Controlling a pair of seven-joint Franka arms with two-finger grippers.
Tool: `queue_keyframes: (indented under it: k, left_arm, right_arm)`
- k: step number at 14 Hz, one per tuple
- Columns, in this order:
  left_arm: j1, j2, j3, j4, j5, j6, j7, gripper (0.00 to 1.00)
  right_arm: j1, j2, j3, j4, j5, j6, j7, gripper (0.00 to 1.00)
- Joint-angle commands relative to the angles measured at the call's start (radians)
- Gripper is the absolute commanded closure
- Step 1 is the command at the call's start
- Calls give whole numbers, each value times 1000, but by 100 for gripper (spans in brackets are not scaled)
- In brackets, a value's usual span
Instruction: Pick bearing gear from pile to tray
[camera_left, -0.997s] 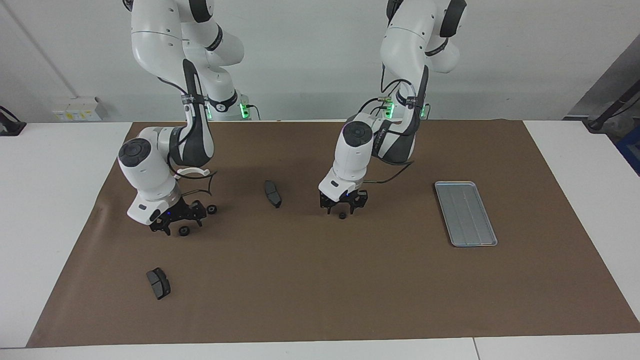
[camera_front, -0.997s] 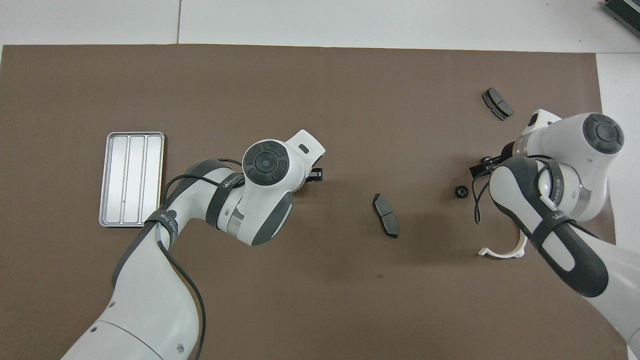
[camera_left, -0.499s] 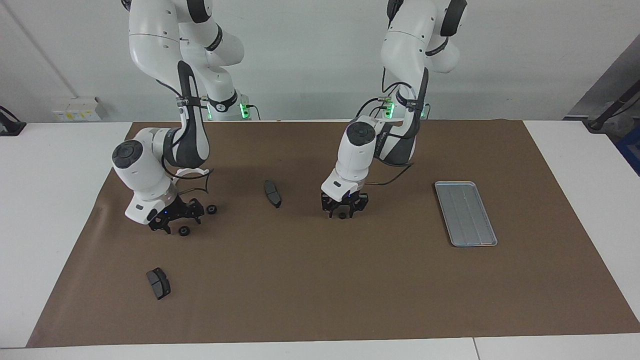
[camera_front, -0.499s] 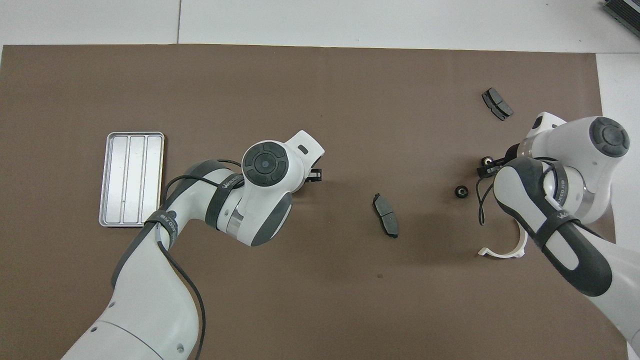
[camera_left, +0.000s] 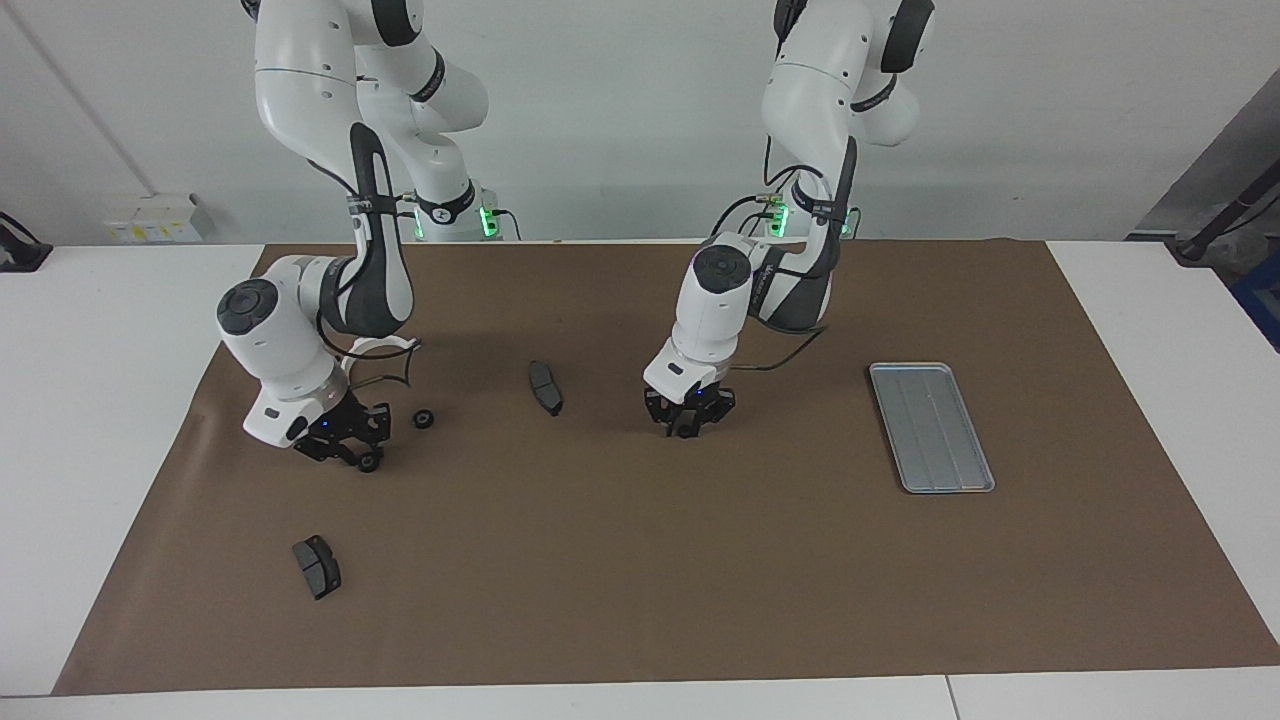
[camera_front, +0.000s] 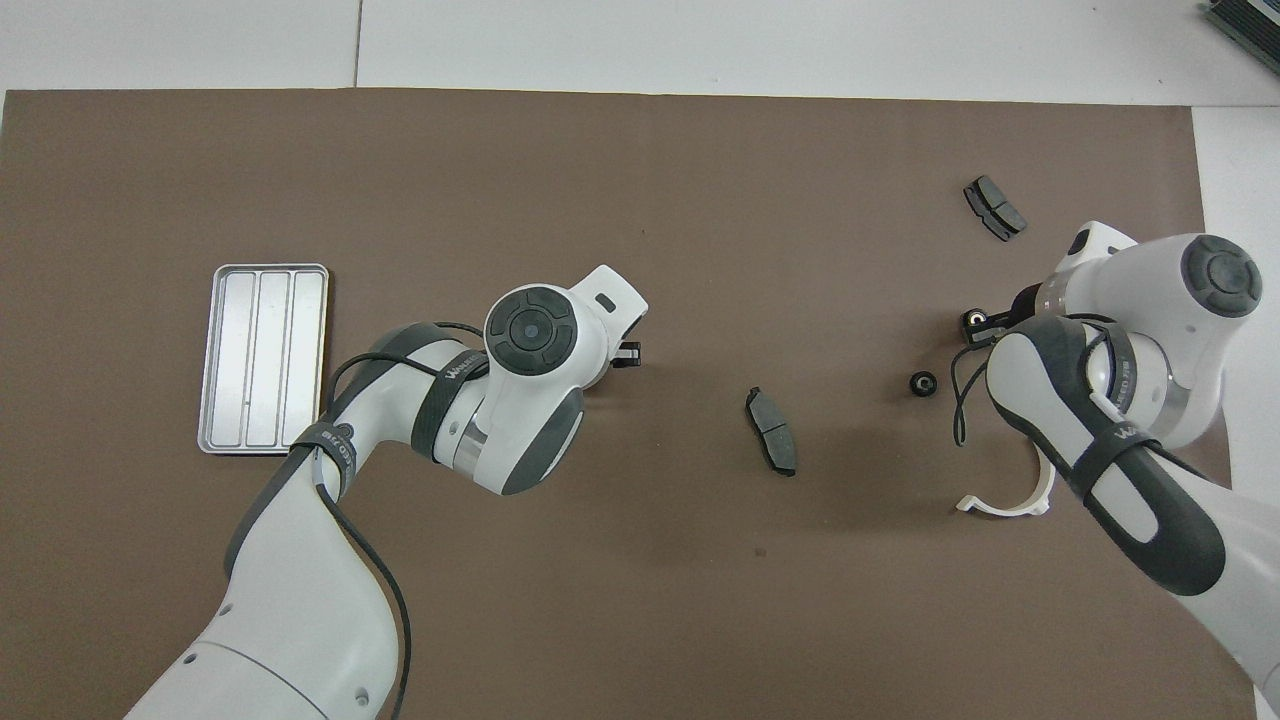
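Observation:
My left gripper is down on the brown mat at mid-table, shut on a small black bearing gear. In the overhead view its wrist hides that gear. My right gripper is low at the pile, its fingertips closed on another bearing gear that rests on the mat. A third gear lies loose beside it, a little nearer to the robots. The silver grooved tray lies toward the left arm's end of the table with nothing in it.
A dark curved pad lies between the two grippers. Another pad lies farther from the robots than the right gripper. A white half-ring sits under the right arm's wrist.
Both grippers have closed from open. The left one came down around its gear. The right one shifted slightly toward its end of the table and closed at its gear.

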Motion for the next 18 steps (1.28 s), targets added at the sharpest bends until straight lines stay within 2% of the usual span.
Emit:
queue_keyframes:
  k: [1,3,6,8,10,12,15,18]
  left_arm:
    - [-9,-37,10,-47,9,12,-4,89]
    - [-6,-37,10,-44,9,3,-4,100]
    - [29,-32,20,31,9,-78,0,100]
    - [136,-49,14,98,8,-176,40,100]
    - [246,-102,13,102,-3,-256,168,100]
    - [357,-130,13,85,-5,-293,309,100]
    - [507,-165,17,-11,-6,-270,544,100]
    - [571,-210,19,-158,-6,-147,626,100]
  right_arm:
    - [3,-16,9,34,24,-42,42,100]
    - [4,-22,16,105,15,-143,99,100]
    - [32,-24,33,197,5,-257,233,100]
    - [33,-27,85,218,-2,-280,344,100]
    - [35,-36,163,222,-10,-280,495,100]
    - [35,-32,260,244,-66,-267,699,100]
    - [50,-12,404,278,-117,-212,1020,100]
    - [70,23,501,278,-198,-155,1275,100]
